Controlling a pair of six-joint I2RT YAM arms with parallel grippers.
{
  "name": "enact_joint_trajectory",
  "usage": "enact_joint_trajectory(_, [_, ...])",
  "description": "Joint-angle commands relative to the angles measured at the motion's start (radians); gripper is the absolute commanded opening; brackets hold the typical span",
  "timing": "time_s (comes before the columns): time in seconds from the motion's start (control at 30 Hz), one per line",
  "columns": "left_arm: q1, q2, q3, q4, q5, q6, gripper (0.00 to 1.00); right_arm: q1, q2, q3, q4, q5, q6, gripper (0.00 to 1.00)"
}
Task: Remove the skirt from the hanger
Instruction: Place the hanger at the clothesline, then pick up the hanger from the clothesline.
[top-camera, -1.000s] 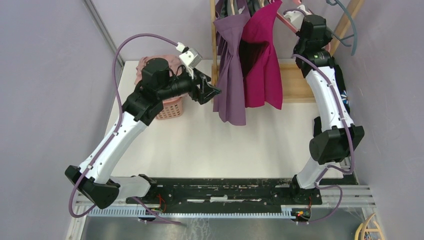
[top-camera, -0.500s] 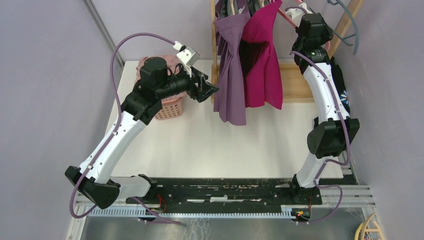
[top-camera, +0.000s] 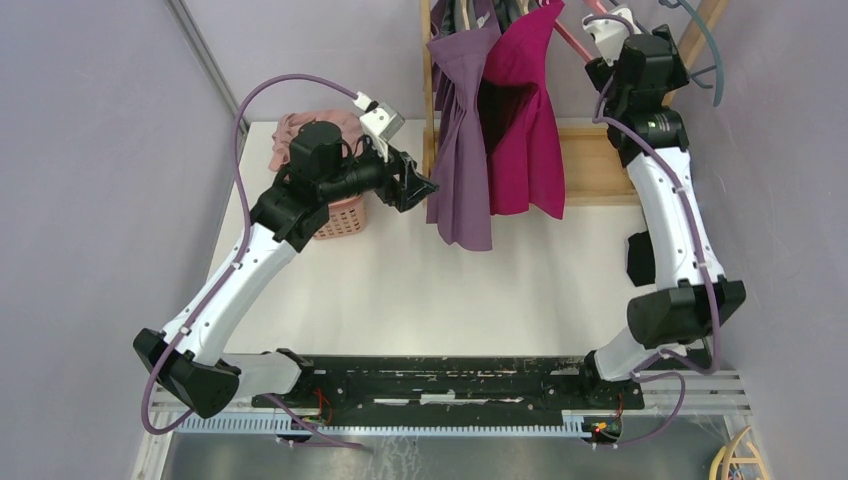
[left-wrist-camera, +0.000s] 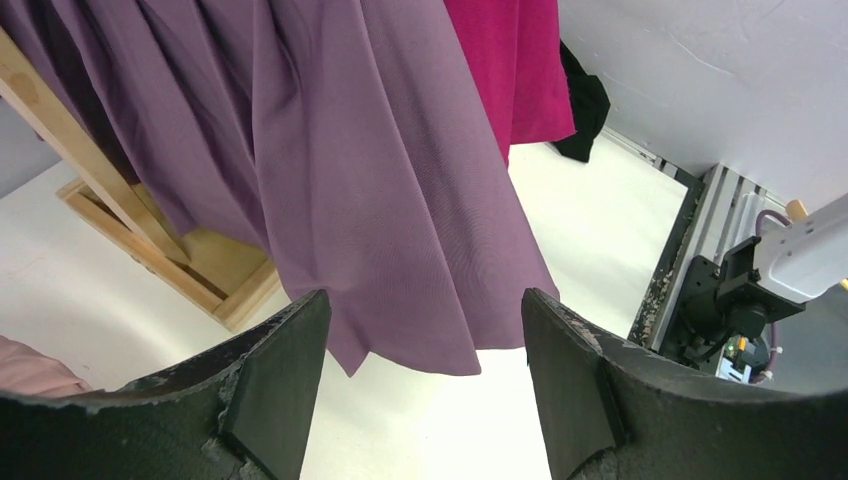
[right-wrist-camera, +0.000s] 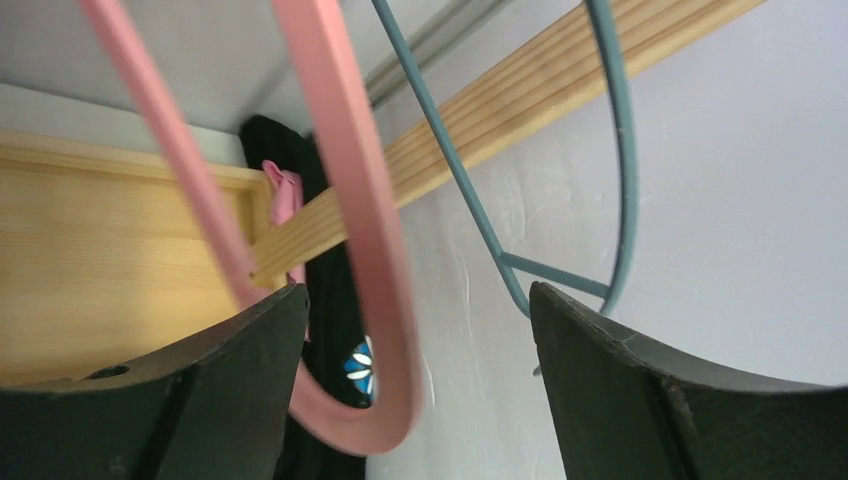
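1. Since a second ago our right arm (top-camera: 665, 190) has barely moved. The right gripper (right-wrist-camera: 415, 300) has sprung wide, and the pink hanger (right-wrist-camera: 350, 180) shows between its parted jaws, unclamped.
2. We see the purple skirt (top-camera: 460, 150) and the magenta skirt (top-camera: 525, 120) hanging on the wooden rack (top-camera: 590, 165) at the table's (top-camera: 420, 290) far edge.
3. Our left gripper (left-wrist-camera: 425, 300) is empty, jaws apart, just short of the purple hem.
4. With the hanger loose, we judge a tug on the cloth could drag hanger and skirt off together. The teal hanger (right-wrist-camera: 620, 150) beside our right fingers could snag.
5. Open table lies nearward of the skirts. The pink basket (top-camera: 340, 215) sits under our left arm, and the right wall is close.
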Motion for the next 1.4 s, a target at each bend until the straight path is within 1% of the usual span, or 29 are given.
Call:
enact_joint_trajectory(0.0, [0.008,-0.029,-0.003,0.048,-0.049,0.005,0.78,0.039,-0.140,-0.034,-0.063,-0.146,0.076,0.87])
enact_joint_trajectory(0.13, [0.008,-0.019,-0.008,0.026,-0.147,-0.003,0.79,0.091,-0.220,-0.065,-0.110,-0.205,0.101,0.87])
enact_joint_trajectory(0.3, [0.008,-0.001,0.013,-0.040,-0.274,0.010,0.79,0.150,-0.274,-0.015,-0.157,-0.220,0.194,0.77])
enact_joint_trajectory(0.37, [0.007,0.009,0.036,-0.074,-0.305,0.018,0.79,0.159,-0.284,0.015,-0.167,-0.241,0.257,0.70])
enact_joint_trajectory(0.47, [0.008,0.013,0.056,-0.098,-0.322,0.020,0.78,0.160,-0.262,0.064,-0.170,-0.286,0.351,0.47])
enact_joint_trajectory(0.5, [0.008,0.012,0.058,-0.101,-0.322,0.020,0.78,0.160,-0.241,0.084,-0.168,-0.296,0.384,0.42])
enact_joint_trajectory(0.53, [0.008,0.011,0.060,-0.101,-0.323,0.020,0.78,0.160,-0.219,0.110,-0.169,-0.306,0.412,0.40])
enact_joint_trajectory(0.67, [0.008,0.013,0.080,-0.106,-0.327,0.021,0.78,0.161,-0.105,0.255,-0.170,-0.381,0.551,0.39])
enact_joint_trajectory(0.7, [0.008,0.012,0.083,-0.109,-0.329,0.022,0.78,0.160,-0.081,0.288,-0.170,-0.402,0.592,0.40])
enact_joint_trajectory(0.73, [0.008,0.013,0.087,-0.110,-0.331,0.021,0.78,0.160,-0.058,0.312,-0.168,-0.422,0.626,0.42])
enact_joint_trajectory(0.87, [0.007,0.013,0.100,-0.137,-0.347,0.021,0.78,0.160,0.006,0.361,-0.156,-0.502,0.798,0.45])
enact_joint_trajectory(0.93, [0.007,0.011,0.108,-0.154,-0.362,0.024,0.78,0.160,0.034,0.373,-0.155,-0.549,0.859,0.50])
enact_joint_trajectory(0.97, [0.007,0.011,0.112,-0.162,-0.371,0.027,0.78,0.160,0.046,0.379,-0.157,-0.569,0.884,0.51])
enact_joint_trajectory(1.1, [0.008,0.013,0.125,-0.180,-0.393,0.042,0.78,0.167,0.083,0.411,-0.164,-0.606,0.926,0.48])
enact_joint_trajectory(1.37, [0.007,0.016,0.110,-0.181,-0.387,0.038,0.78,0.172,0.092,0.476,-0.169,-0.590,0.919,0.48])
